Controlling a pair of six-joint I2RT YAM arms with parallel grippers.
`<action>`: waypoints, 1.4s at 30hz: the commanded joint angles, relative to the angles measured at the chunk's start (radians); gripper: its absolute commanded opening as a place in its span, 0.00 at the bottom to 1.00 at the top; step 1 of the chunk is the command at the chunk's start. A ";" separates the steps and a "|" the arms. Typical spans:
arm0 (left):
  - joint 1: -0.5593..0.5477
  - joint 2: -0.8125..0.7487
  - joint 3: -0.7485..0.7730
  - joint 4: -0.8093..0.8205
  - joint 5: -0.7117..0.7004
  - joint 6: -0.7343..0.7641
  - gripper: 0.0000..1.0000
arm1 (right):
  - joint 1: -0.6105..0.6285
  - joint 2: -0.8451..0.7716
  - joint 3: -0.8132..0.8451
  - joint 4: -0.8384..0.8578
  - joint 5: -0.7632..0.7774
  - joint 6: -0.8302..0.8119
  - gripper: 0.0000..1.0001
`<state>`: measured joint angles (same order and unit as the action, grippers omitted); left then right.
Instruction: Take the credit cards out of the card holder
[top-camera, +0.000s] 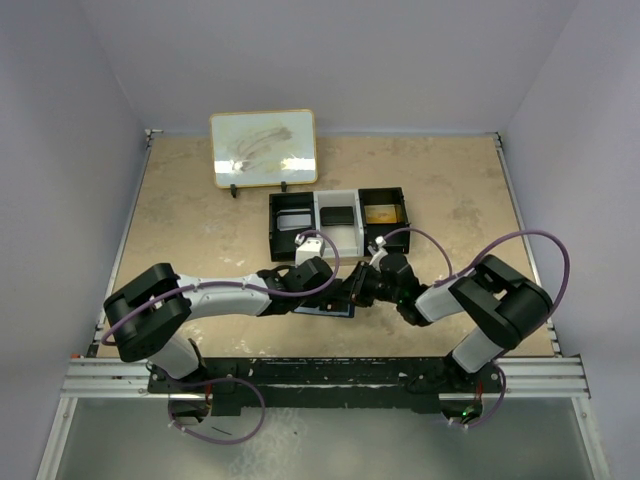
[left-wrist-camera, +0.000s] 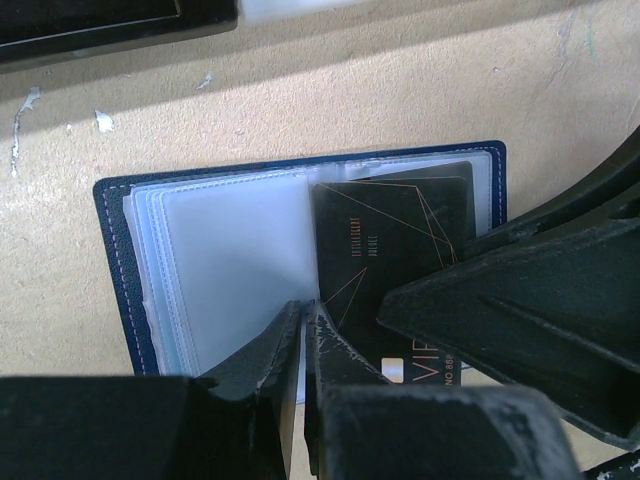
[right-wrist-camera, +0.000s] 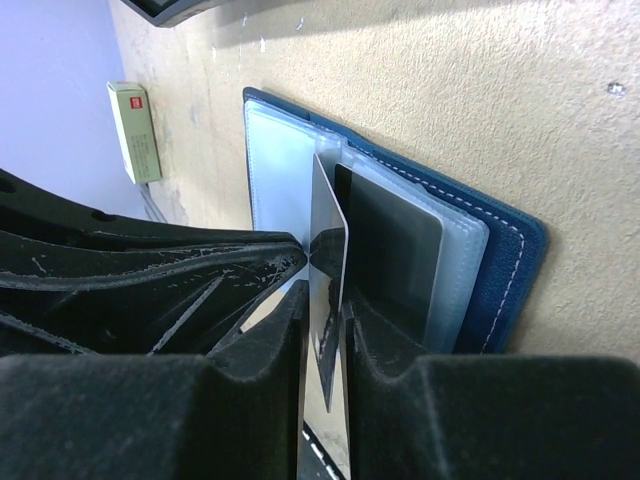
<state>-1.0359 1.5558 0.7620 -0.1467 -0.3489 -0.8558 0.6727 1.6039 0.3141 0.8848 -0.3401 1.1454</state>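
The right fingers (right-wrist-camera: 400, 400) stand a little apart with a card (right-wrist-camera: 330, 250) on edge in the gap between them. I cannot tell whether either pad actually presses on it. If neither does, a pull simply leaves the card where it is, or lets it tip over against its pocket. The left fingers (left-wrist-camera: 262, 365) are pressed together, pinching what looks like the edge of a clear sleeve (left-wrist-camera: 230, 260) near the fold. That thin, slick plastic is a poor anchor and could slide out of the pinch or crease. From the left wrist, a black card (left-wrist-camera: 390, 250) with gold lines, apparently the same one, sits partly out of the right-hand pocket. Part of it lies inside the pocket, and friction there could drag the whole card holder (left-wrist-camera: 115, 260) along instead of freeing the card. A skewed pull would likely jam a corner against the pocket seam. The two sets of fingers meet almost tip to tip over the holder, so a small sideways correction by either arm risks a knock. The card holder lies open on the tabletop (top-camera: 200, 230), between the two arms and just in front of the black tray (top-camera: 272, 225). It looks light, so it would probably shift easily.
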 joint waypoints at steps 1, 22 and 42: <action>-0.007 0.012 -0.011 -0.044 -0.018 -0.009 0.03 | -0.005 0.016 0.008 0.045 -0.025 -0.004 0.18; -0.008 -0.074 -0.027 -0.067 -0.049 -0.020 0.06 | -0.005 -0.216 -0.004 -0.188 0.096 -0.088 0.00; 0.082 -0.431 0.092 -0.458 -0.302 0.099 0.62 | -0.002 -0.619 0.092 -0.424 0.291 -0.558 0.00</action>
<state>-1.0012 1.2076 0.7712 -0.4652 -0.5297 -0.8276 0.6727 1.0481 0.3279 0.4900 -0.1169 0.7677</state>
